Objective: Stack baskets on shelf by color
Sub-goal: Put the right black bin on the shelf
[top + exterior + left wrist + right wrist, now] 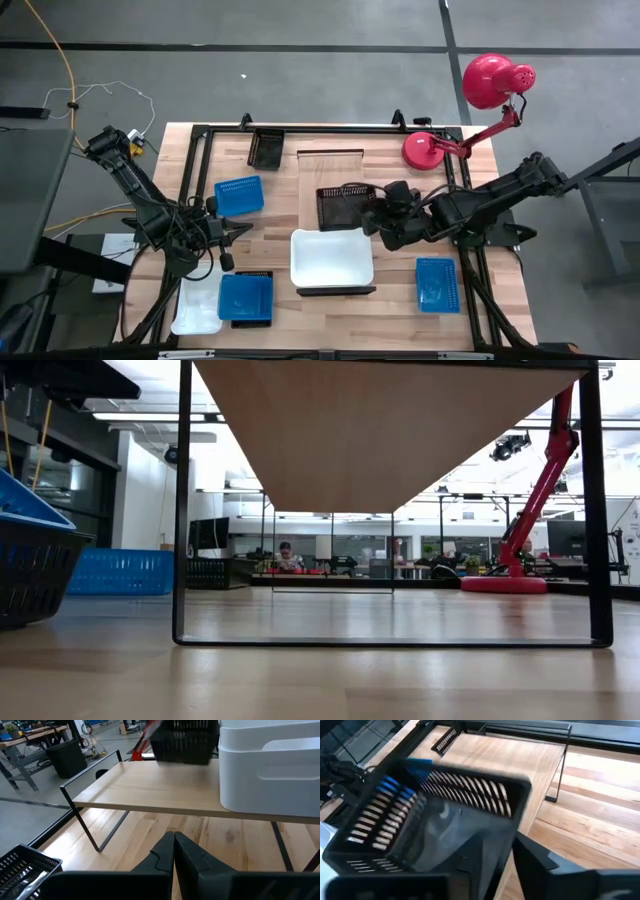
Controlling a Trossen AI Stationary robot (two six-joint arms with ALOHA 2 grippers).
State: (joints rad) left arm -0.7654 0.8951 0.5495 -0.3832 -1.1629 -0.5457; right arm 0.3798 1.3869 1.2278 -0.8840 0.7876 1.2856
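Note:
The pale wooden shelf [330,170] stands at the table's middle, with a white basket [332,258] on its near part. My right gripper [372,212] is opening on a black mesh basket [343,205] over the shelf's middle. That basket also shows in the right wrist view [435,815] and in the left wrist view [182,740], beside the white basket [270,765]. My left gripper [235,232] is shut and empty, left of the shelf, as the left wrist view [174,836] shows. My right gripper is releasing the black basket at its right-hand end wall [517,815], one finger [475,860] inside the basket and the other [535,860] outside. The fingers come slanting down from the table's right. The basket looks tilted; whether it rests on the shelf I cannot tell.
A blue basket [239,196] lies left of the shelf, and a black one [266,148] at the far edge. A blue basket nested in a black one [246,297] and a white basket [197,310] lie near left. A blue basket [437,284] lies near right. A red lamp [430,150] stands far right.

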